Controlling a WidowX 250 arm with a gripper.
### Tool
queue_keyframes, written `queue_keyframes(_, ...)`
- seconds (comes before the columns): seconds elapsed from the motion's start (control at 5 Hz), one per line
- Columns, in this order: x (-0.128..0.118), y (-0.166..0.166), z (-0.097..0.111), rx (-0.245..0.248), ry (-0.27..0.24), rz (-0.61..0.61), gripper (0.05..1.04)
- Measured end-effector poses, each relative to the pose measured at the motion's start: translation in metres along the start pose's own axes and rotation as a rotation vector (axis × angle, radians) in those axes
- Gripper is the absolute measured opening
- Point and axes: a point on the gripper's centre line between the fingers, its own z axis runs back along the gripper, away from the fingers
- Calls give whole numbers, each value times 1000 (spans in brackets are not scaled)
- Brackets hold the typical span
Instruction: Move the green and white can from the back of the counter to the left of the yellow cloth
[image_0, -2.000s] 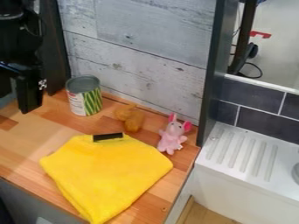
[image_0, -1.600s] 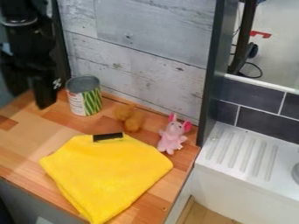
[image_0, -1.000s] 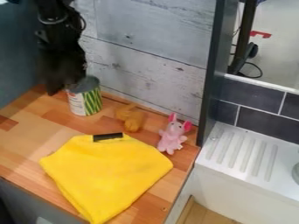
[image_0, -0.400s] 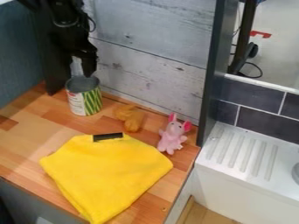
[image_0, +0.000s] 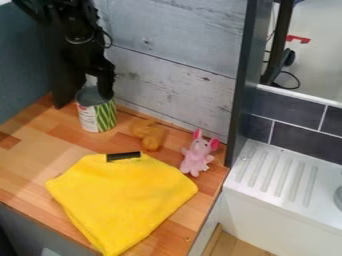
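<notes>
And here's the black arm, up in the upper left of the frame, with the tool hanging right over the open can! Its dark tip overlaps the right side of the can's rim; whether it is spread or pressed together, I cannot tell, nor whether it touches the metal. The can stands upright on the wooden bench, green stripes on its label. Look just right of it: a small orange-brown toy, and further right, near the centre of the frame, a pink plush animal with bright pink ears. Down below, lower left, a big yellow cloth lies folded, a short black bar at its top edge. Over on the right, a white ribbed drainboard under dark tiles!
</notes>
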Motion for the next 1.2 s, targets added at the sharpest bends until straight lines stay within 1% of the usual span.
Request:
queue_keyframes(0.2,-12,0,-4,7,24,14,1000)
queue_keyframes(0.4,-32,5,-1,2,67,36,1000)
queue_keyframes(0.6,-65,18,2,-3,128,77,1000)
queue_keyframes(0.8,-101,28,2,21,231,79,1000)
queue_keyframes(1.0,-130,44,3,69,317,130,1000)
queue_keyframes(1.2,-145,47,8,103,394,146,1000)
